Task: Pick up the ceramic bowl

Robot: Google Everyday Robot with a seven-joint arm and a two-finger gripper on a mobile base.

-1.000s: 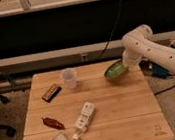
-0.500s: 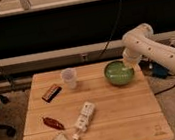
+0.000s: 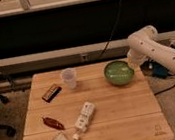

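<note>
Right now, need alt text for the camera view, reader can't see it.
A white robot arm reaches in from the right, its gripper at the right rim of a green bowl at the back right of a wooden table. A clear cup stands left of the bowl, and small packets lie toward the front left.

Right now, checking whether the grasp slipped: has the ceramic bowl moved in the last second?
Yes. The ceramic bowl was tilted and nearer the plastic cup; now it sits level, slightly farther right. The gripper is at its right rim.
</note>
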